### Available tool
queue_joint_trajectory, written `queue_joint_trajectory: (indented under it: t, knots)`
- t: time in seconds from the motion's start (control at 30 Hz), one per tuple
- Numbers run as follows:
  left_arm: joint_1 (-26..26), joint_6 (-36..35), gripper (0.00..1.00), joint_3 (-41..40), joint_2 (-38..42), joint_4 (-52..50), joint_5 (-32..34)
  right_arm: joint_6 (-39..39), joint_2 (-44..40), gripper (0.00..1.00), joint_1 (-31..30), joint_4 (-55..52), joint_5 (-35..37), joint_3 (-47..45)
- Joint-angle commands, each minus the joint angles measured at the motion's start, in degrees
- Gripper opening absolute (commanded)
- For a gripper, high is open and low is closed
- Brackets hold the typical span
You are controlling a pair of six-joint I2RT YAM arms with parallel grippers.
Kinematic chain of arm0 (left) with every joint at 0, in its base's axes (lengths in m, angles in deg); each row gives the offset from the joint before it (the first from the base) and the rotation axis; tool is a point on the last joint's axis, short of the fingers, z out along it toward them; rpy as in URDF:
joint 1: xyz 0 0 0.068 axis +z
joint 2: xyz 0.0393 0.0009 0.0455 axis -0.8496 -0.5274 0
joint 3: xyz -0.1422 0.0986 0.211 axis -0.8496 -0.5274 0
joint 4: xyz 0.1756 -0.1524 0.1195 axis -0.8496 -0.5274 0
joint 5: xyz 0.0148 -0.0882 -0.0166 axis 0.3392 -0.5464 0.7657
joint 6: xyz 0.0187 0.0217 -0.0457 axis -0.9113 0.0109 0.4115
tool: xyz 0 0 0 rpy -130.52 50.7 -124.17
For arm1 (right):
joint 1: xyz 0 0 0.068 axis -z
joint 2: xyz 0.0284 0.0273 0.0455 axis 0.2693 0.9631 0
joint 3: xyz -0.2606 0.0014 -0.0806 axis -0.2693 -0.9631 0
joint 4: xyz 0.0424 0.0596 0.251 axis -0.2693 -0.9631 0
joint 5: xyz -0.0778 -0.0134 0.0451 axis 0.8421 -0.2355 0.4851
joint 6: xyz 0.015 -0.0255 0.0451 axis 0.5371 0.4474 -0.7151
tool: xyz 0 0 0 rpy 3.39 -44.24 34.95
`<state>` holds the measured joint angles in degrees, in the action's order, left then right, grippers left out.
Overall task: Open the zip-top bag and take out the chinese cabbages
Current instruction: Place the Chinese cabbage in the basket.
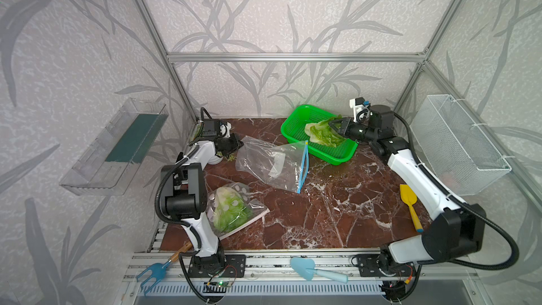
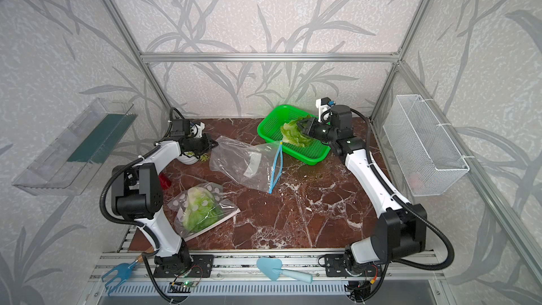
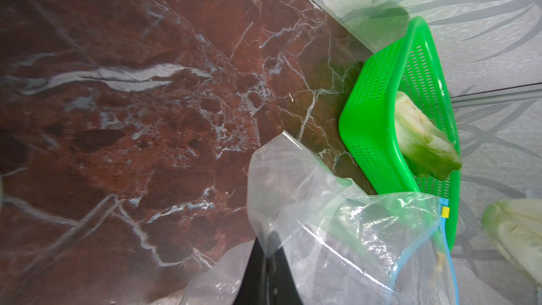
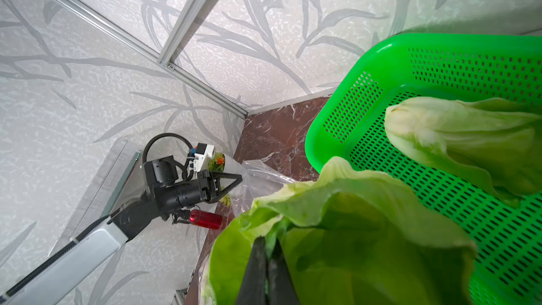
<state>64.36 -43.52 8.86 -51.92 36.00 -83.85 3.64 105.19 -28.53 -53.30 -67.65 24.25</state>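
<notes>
Two grips on rn. L gripper is pinched shut on the closed end of the bag, which lies just short of the basket, mouth toward it. R gripper is clamped on a cabbage over the basket. I'd lower before letting go, beside the 2nd cabbage inside.

Zip-top bag lies dead centre, the basket just behind it to the right; one cabbage lies in the basket, a second cabbage hangs above it, a third cabbage sits bagged front left.
</notes>
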Motion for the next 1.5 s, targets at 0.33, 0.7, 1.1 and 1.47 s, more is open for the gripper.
queue_joint_trajectory:
  t: [0.33,0.7,1.1,1.47]
  knots:
    - [-0.1,-4.7,0.06,2.4,-0.6,-4.4,1.9,-5.8,27.0,0.0,-2.1,15.3,-3.6,16.8]
    - [-2.3,-1.9,0.45,0.2,5.7,0.5,2.0,-3.6,29.4,0.2,1.6,19.1,-5.4,3.9]
    - [-7.2,-3.0,0.86,-11.0,25.4,0.3,13.1,5.9,13.9,0.99,-0.1,9.2,-3.3,0.5]
    - [-11.7,7.3,0.93,-31.2,60.3,-8.1,38.3,14.4,-9.4,0.98,-28.1,-2.9,14.7,-15.0]
